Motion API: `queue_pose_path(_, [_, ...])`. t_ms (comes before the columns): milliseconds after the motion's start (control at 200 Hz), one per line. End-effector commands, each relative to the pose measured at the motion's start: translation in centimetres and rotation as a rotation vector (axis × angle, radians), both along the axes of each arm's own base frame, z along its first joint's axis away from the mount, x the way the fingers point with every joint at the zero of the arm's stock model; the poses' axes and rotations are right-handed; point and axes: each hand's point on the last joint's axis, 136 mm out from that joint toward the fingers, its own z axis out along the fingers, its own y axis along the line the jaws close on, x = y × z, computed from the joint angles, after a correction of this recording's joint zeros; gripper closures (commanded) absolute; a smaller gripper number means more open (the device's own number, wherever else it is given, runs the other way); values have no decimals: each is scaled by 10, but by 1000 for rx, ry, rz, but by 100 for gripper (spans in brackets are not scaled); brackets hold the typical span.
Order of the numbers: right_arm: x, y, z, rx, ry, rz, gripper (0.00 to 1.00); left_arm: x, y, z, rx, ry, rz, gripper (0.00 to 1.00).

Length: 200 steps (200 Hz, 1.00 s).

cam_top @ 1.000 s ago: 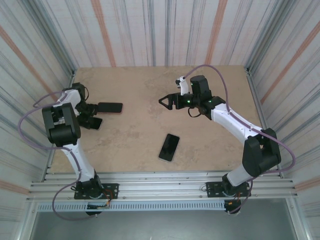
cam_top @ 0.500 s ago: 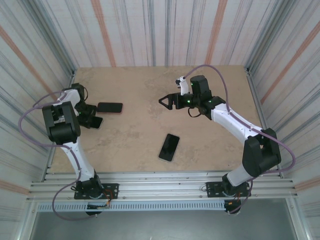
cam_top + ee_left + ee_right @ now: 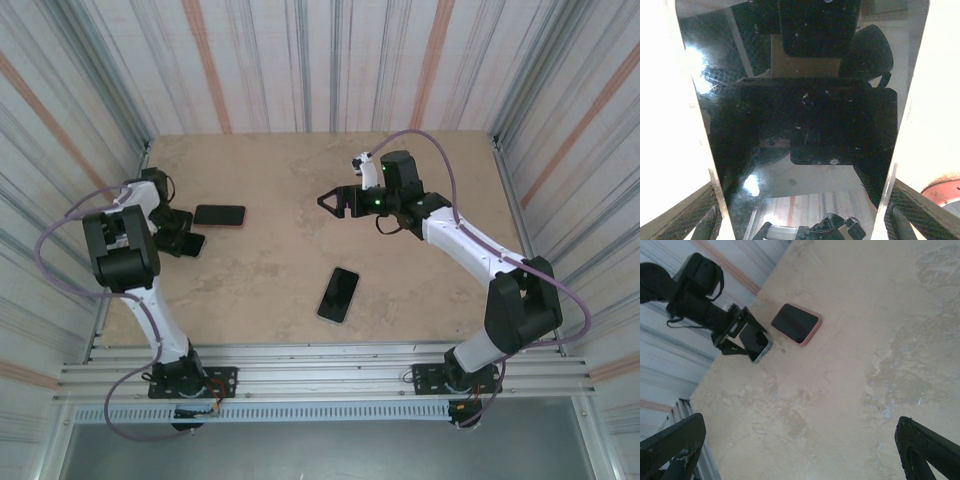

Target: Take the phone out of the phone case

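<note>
**Left claw.** The left claw (image 3: 185, 240) sits low over the desk (image 3: 300, 170), its black fingers (image 3: 665, 100) set either side of a silver-edged phone (image 3: 192, 244). In the left wrist view the phone's glossy dark face spans the whole gap, and each long edge appears to meet a finger. The claw is judged to be clenched across the phone's width. The phone's long axis runs flat across the finger pads and out past their sides.

**Right claw.** The right claw (image 3: 326, 203) hangs released, fingers wide, with nothing between them. It is well apart from the left claw, across bare desk.

**Task item.** The pink phone case (image 3: 219, 215) lies flat just beside the left claw, off its tips on the side toward the right claw. It is close to the gripped phone but not touching it. Its long axis runs from one claw toward the other, at an angle to the gripped phone. The case shows a dark face. Whether that is a screen or bare lining cannot be told, so it is unclear if the gripped phone came from it.

**Other item.** A black phone (image 3: 339, 294) lies apart from both claws, nearer the right one, its long axis tilted toward the arm bases.

**Assessment.** The left claw is much the nearer to the case. Any pull on the case or its contents would fall to that arm. The right claw would have to cross the desk to brace the case.
</note>
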Motion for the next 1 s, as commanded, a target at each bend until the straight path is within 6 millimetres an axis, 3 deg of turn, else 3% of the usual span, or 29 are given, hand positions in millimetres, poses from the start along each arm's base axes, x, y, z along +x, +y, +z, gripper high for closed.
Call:
queue_pose_path(0, [-2,-1,6,50,17,-14,1,0,2,16,-2,-47,-12,56])
queue_pose_path(241, [-4,8,6,101,43,-10,1,0,-4,52,-5,-136,-54,55])
queue_pose_path(441, [-5,23,4,144,64,11,1,1,-22,81,-21,-217,-119,56])
queue_pose_path(822, [-5,79,-1,206,105,84,0,14,-126,139,-99,-371,-363,55])
queue_pose_path(997, [-6,111,-16,218,156,119,2,17,-176,157,-127,-432,-473,56])
